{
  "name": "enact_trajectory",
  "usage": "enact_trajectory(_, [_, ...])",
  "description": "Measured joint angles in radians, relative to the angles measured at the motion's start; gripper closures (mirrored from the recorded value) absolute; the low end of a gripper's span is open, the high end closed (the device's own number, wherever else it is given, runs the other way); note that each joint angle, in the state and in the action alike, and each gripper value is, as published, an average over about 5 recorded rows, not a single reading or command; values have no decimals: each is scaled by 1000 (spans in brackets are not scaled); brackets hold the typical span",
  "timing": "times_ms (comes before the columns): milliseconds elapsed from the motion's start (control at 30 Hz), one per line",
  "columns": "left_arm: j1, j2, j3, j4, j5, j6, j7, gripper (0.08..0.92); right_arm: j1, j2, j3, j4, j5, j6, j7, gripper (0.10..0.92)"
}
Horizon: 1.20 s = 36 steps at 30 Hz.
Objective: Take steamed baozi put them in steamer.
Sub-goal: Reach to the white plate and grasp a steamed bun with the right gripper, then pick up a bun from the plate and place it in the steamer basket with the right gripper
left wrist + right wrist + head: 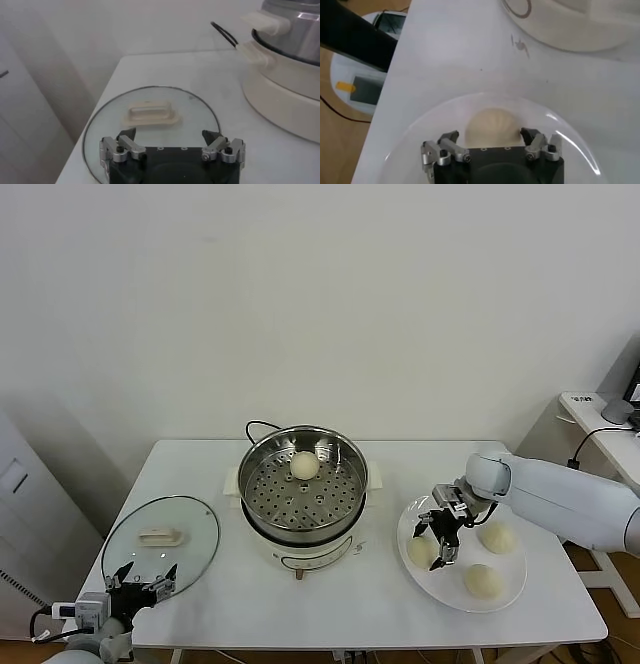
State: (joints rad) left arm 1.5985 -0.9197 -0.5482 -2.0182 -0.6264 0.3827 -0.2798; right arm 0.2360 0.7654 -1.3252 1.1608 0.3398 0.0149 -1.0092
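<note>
One steamed baozi [305,465] lies inside the steamer [303,489], toward the upper part of its perforated floor, at the centre of the head view. The steamer stands on the table [250,594].

Three further buns lie on a white plate [511,588] at the lower right of the head view. The leftmost bun [421,552] sits directly under the right claw [445,540]. In the right wrist view this same bun [492,130] shows between the two fingers [447,145], which stand on either side of it, part-way closed. Whether the pads touch the dough cannot be told; the bun rests on the plate. The other two buns [496,537] [484,581] lie to the right of the claw, apart from it.

The left claw [141,577] is parked at the lower left of the head view, at the near edge of the table, its fingers spread apart and gripping nothing. Just beyond it a round glass lid [150,125] with a cream handle [151,112] lies flat on the table, left of the steamer.
</note>
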Motion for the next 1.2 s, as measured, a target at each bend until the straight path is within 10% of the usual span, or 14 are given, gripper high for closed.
enact_trajectory(333, [4, -4, -1, -8, 2, 2, -2, 177, 4, -17, 6, 13, 1, -9, 4, 556])
enact_trajectory(1200, [-8, -4, 9, -16, 4, 10, -12, 177, 584, 28, -268, 218, 448, -172, 26, 558])
